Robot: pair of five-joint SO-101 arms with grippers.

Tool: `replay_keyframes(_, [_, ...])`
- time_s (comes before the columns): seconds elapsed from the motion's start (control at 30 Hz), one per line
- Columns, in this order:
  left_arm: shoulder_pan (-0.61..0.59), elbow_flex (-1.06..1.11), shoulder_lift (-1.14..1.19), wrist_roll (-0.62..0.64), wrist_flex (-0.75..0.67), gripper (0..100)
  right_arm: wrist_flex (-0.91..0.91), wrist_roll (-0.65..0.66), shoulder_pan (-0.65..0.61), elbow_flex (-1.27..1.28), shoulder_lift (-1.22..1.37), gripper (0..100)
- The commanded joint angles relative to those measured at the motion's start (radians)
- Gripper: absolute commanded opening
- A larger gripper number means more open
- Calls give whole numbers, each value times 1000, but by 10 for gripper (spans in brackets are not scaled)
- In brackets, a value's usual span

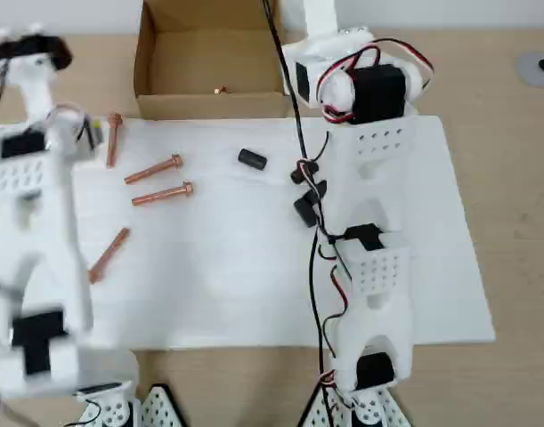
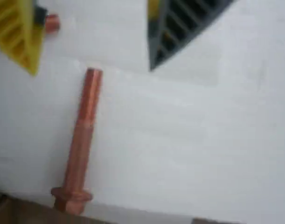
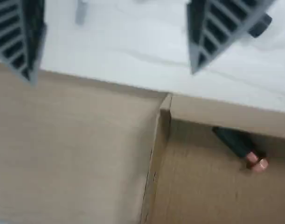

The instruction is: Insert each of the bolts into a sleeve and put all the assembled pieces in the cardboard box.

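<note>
Right gripper (image 3: 113,74) hangs beside the corner of the cardboard box (image 3: 203,112) that borders the white mat (image 3: 133,42), with its fingers (image 3: 212,32) spread wide and nothing in them. One assembled piece (image 3: 240,147), a bolt in a black sleeve, lies on the box floor tight against the mat-side wall. It reads as near a drop position, fingers wide so a part falls clear. Left gripper (image 2: 92,70) sits low over the mat, fingers (image 2: 16,37) also apart and empty, either side of the shank end of a copper bolt (image 2: 81,140). That bolt lies flat with its head at the mat edge, and nothing touches it. Looks lined up for a pinch across the shank, my read only. In the high view, three more bolts (image 1: 153,169) lie loose on the mat's left half. Four loose sleeves (image 1: 252,159) sit nearer the middle, beside the right arm, so each arm has its own part type within reach. The box stands on the desk (image 1: 512,178) at the mat's far edge. Most pairs not yet assembled.
</note>
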Motion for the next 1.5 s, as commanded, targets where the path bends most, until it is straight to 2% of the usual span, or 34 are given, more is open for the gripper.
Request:
replay_keyframes(0.0, [52,-301,237,-23,44,168,17,6,21,51,-91,250])
replay_keyframes(0.27, [74,-795,616,-21,245,167,17,2,21,473,-309,250])
replay_keyframes(0.57, [72,-1137,891,-3,345,167,12,8,21,868,-509,252])
replay_keyframes(0.93, [87,-1323,1090,-2,342,167,11,8,21,986,-625,250])
replay_keyframes(1.17, [84,-1335,1127,-3,353,140,11,8,21,1021,-667,250])
replay_keyframes(1.3, [84,-1338,1127,-26,411,53,12,8,21,1023,-684,250])
replay_keyframes(1.47, [75,-1382,1127,-80,534,42,14,8,21,1023,-710,250])
